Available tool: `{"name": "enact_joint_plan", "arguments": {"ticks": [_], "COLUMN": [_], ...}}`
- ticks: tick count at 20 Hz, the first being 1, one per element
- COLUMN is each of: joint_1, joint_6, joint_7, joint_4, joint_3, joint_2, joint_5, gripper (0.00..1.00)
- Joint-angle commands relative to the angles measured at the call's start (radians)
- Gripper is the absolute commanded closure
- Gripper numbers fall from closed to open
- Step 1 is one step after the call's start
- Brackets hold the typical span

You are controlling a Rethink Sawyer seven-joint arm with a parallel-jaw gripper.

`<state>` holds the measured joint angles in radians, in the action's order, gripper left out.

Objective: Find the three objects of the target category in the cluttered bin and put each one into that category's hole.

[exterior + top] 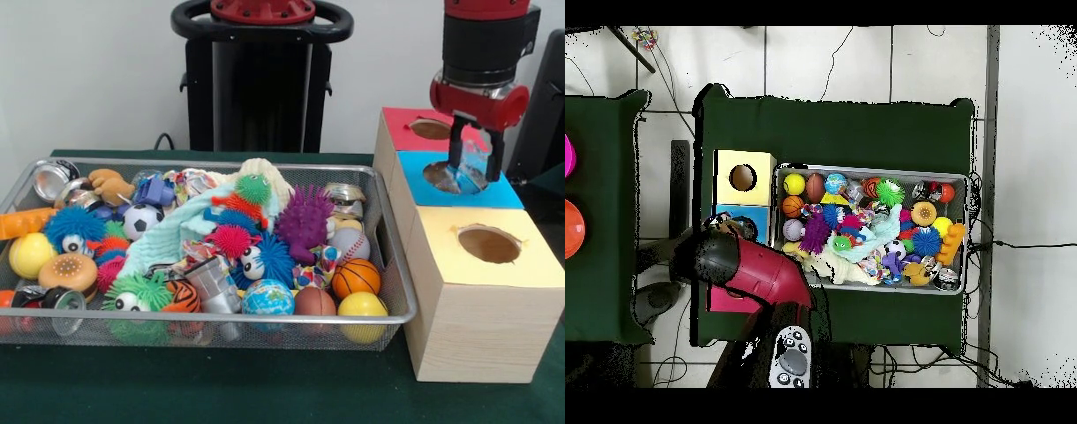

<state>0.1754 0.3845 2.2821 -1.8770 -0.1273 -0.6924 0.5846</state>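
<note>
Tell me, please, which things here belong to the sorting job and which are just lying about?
Part of the job:
- gripper, above the blue box's hole
- wire bin full of toys
- red box, blue box, yellow box, each with a hole

Just lying about:
- cables on the floor
- orange round thing on the side table

No readable text, labels or numbers anywhere.
</note>
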Motion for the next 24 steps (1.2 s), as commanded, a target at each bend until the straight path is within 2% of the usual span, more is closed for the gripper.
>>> {"name": "enact_joint_plan", "arguments": {"ticks": [1,7,11,18,24], "joint_1": [-0.020,-0.006,-0.001,-0.023,-0.045], "joint_6": [0.214,0.349,0.281,0.161,0.163], "joint_7": [0.074,0.090,0.084,0.079,0.062], "joint_4": [0.000,0.024,0.035,0.042,0.043], "joint_3": [0.060,0.007,-0.046,-0.072,-0.073], "joint_2": [-0.061,-0.121,-0.094,-0.045,-0.067], "joint_5": [-0.069,-0.136,-0.197,-0.269,-0.310], "gripper": [0.00,0.00,0.00,0.00,0.00]}}
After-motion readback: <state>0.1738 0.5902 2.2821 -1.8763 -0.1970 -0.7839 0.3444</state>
